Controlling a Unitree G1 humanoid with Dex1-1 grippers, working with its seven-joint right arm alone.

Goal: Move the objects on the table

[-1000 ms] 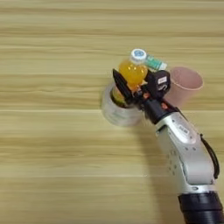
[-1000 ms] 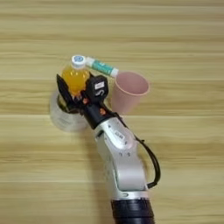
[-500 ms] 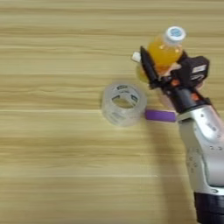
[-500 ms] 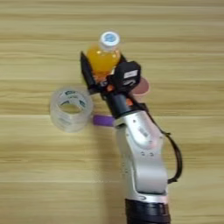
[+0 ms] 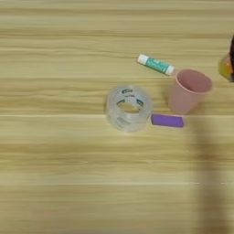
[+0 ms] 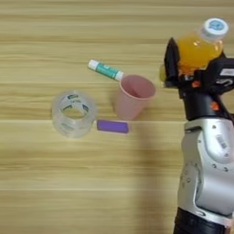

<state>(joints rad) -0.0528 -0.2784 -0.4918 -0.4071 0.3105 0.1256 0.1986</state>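
The orange-drink bottle (image 6: 199, 46) with its white cap is held above the table at the right, and my right gripper (image 6: 194, 68) is shut on its body. Only a sliver of the bottle (image 5: 226, 67) shows at the left eye view's right edge. The clear tape roll (image 5: 129, 108) lies flat on the table (image 5: 55, 173) near the middle. Just right of it lies the short purple bar (image 5: 167, 120). Both are well left of the gripper.
A pink cup (image 5: 188, 90) stands upright right of the tape roll, between it and my arm. Behind the cup lies a white and green stick (image 5: 156, 64). My silver forearm (image 6: 205, 169) rises from the bottom right.
My gripper has carried the bottle to the right, away from the tape roll and past the pink cup. The tape roll, bar, cup and stick have stayed put.
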